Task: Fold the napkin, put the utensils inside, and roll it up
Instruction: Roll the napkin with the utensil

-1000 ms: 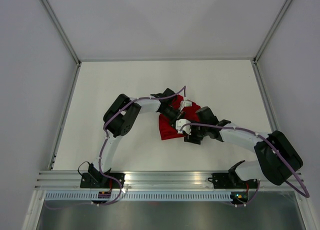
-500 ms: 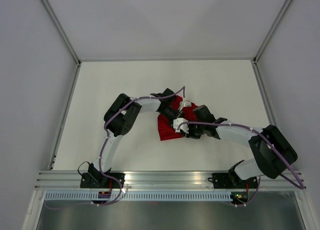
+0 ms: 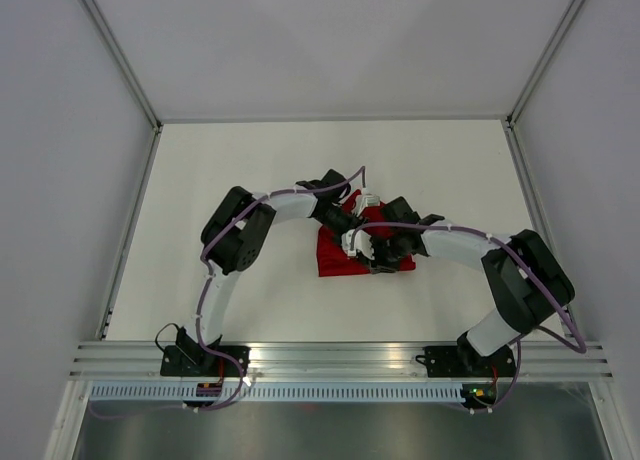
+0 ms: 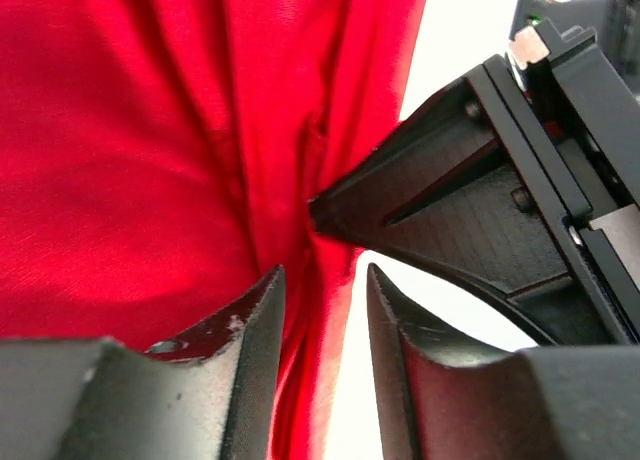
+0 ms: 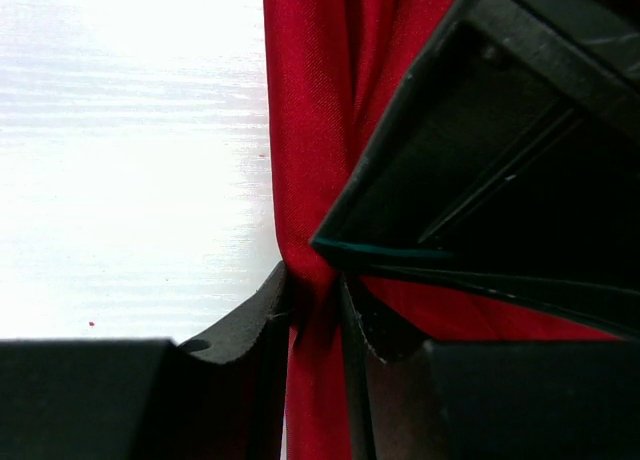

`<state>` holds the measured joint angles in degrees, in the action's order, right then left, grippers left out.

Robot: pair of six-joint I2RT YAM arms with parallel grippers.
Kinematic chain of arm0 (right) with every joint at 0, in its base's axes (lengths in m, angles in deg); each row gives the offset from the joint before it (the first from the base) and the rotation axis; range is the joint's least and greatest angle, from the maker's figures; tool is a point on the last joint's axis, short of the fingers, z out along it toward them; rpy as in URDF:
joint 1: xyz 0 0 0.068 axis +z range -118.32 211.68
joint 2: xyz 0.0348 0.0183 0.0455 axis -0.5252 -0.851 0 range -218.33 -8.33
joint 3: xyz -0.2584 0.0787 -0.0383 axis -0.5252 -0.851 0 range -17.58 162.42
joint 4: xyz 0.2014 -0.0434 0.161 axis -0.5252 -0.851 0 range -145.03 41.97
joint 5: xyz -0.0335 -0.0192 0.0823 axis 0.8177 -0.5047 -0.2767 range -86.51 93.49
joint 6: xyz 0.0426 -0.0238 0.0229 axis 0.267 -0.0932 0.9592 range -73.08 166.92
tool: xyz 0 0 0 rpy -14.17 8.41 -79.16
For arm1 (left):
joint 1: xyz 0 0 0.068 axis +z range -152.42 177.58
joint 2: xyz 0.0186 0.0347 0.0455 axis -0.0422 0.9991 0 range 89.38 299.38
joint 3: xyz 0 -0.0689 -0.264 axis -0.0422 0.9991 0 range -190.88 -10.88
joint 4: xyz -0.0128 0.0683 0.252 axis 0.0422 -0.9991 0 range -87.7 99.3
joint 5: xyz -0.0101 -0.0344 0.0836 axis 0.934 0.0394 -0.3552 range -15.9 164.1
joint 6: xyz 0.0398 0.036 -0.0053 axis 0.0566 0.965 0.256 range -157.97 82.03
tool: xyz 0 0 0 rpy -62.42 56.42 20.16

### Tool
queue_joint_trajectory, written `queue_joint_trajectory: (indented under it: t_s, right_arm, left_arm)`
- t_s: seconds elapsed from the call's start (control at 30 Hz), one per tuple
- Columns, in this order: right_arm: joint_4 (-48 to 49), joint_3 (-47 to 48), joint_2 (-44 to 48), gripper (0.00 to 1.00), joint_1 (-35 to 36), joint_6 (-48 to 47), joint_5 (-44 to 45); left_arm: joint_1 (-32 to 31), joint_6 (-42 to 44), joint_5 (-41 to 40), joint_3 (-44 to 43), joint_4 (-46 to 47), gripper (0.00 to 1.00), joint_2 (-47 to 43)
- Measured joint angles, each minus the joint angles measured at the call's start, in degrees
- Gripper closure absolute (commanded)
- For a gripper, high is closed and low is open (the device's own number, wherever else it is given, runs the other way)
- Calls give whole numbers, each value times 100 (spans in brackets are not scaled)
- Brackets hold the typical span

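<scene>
The red napkin point(image 3: 334, 261) lies bunched in the middle of the white table point(image 3: 220, 170), with both grippers meeting over its near side. My left gripper point(image 3: 352, 218) is open. In the left wrist view a napkin point(image 4: 130, 160) fold lies against one finger and bare table shows in the gap of the left gripper point(image 4: 325, 295). My right gripper point(image 3: 363, 246) is shut on a narrow fold of the napkin point(image 5: 305, 100), pinched in the right gripper point(image 5: 318, 305). The two grippers almost touch. The utensils are out of view.
The enclosure's white walls rise on three sides of the table, with metal posts point(image 3: 125, 75) at the far corners. An aluminium rail point(image 3: 330, 355) with both arm bases runs along the near edge.
My left gripper has opened off the napkin fold. My right gripper has closed on that fold.
</scene>
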<state>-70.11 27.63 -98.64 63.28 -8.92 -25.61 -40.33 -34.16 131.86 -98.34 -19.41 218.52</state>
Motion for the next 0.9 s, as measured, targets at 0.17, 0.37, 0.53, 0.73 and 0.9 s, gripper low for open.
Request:
queue_joint_trajectory:
  t_s: [0.17, 0.37, 0.53, 0.73, 0.9]
  right_arm:
    - [-638, 507, -426, 89, -247, -190, -417]
    - [-1467, 1161, -1036, 89, -592, -463, -1014]
    - [-2192, 1729, -1620, 89, -859, -686, -1508]
    - [-3117, 2439, -2343, 89, -1113, -883, -1980]
    - [-3716, 2796, -2743, 88, -1204, -957, -2166]
  left_arm:
    - [153, -245, -660, 92, 118, 53, -306]
    - [538, -767, -1104, 463, 595, 53, -1019]
    - [765, -1119, -1727, 833, 1054, 52, -1862]
    - [730, -1381, -2662, 1792, 1784, 51, -3099]
    - [592, -1427, -3602, 2806, 2326, 50, -4116]
